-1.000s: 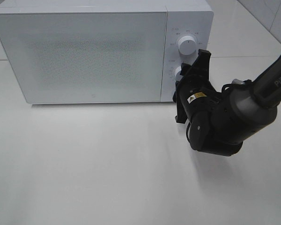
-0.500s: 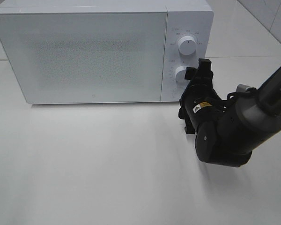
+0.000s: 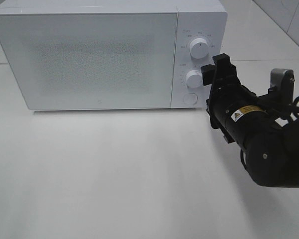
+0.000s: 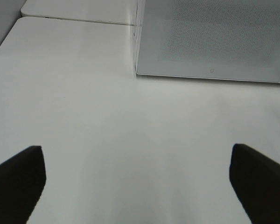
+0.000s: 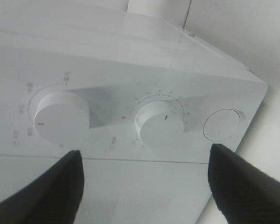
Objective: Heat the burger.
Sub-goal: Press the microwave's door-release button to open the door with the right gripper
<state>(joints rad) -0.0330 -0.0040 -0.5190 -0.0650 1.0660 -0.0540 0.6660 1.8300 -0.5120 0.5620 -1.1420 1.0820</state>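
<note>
The burger is out of view in every frame. The white microwave (image 3: 99,55) stands at the back with its door shut. Its panel has an upper knob (image 3: 198,48), a lower knob (image 3: 193,78) and a round button (image 3: 189,98). My right gripper (image 3: 215,68) is open and empty, just right of the lower knob and not touching it. In the right wrist view the lower knob (image 5: 161,123) lies between the spread fingertips of the right gripper (image 5: 147,186). My left gripper (image 4: 137,186) is open and empty above the table, facing the microwave's door (image 4: 214,37).
The white table (image 3: 114,169) stretches in front of the microwave. The right arm's black body (image 3: 259,134) hangs over the table's right side. A tiled wall shows at the far right.
My right gripper has drawn back to the right, off the lower knob it was around a second ago. The whole arm has shifted right.
</note>
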